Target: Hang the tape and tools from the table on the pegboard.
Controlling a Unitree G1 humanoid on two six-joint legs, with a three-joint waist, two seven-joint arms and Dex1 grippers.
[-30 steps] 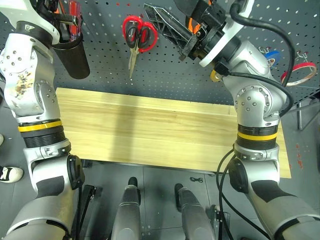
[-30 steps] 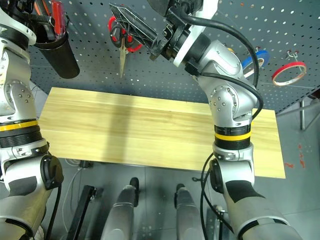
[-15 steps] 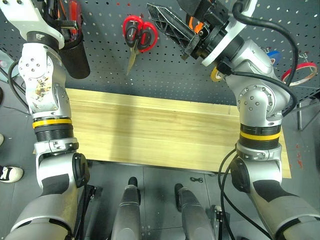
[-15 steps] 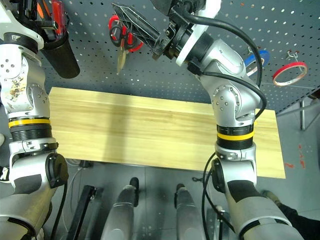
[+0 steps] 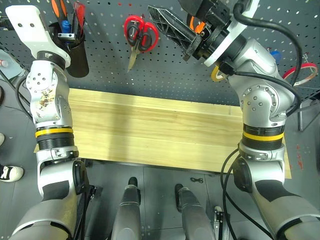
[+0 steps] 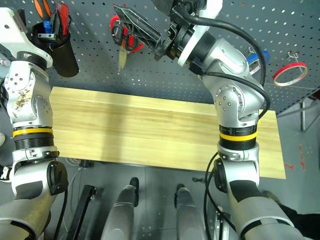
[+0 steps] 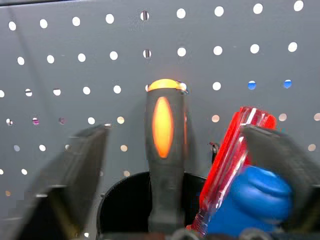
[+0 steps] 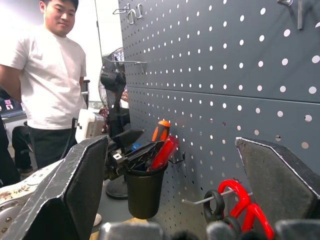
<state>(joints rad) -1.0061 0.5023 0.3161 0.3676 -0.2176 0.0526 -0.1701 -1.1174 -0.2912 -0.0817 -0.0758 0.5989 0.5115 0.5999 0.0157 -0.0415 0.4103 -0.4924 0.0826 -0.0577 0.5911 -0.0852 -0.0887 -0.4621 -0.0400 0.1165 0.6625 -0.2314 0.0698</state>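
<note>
A slim blue-handled screwdriver (image 7: 250, 200) stands in a black cup (image 5: 76, 57) on the pegboard (image 5: 165, 75), beside an orange screwdriver (image 7: 164, 125) and a red one (image 7: 235, 145). My left gripper (image 7: 175, 135) is open around the cup's mouth, its fingers wide of the handles and holding nothing. My right gripper (image 5: 159, 15) is open and empty, reaching left along the board near the hanging red scissors (image 5: 140, 35). A black ring handle (image 8: 212, 201) hangs on the same hook. The red tape ring (image 5: 300, 74) hangs at the far right. The table (image 5: 150, 130) is bare.
A yellow roll (image 5: 216, 75) and a blue roll (image 5: 272, 52) hang on the board behind my right arm. A person in a white T-shirt (image 8: 47, 85) stands past the board's left end, with a fan (image 8: 112, 80) beside them.
My left hand has sunk and opened at the cup, so the screwdriver handles now show above its rim. The right arm has kept still.
</note>
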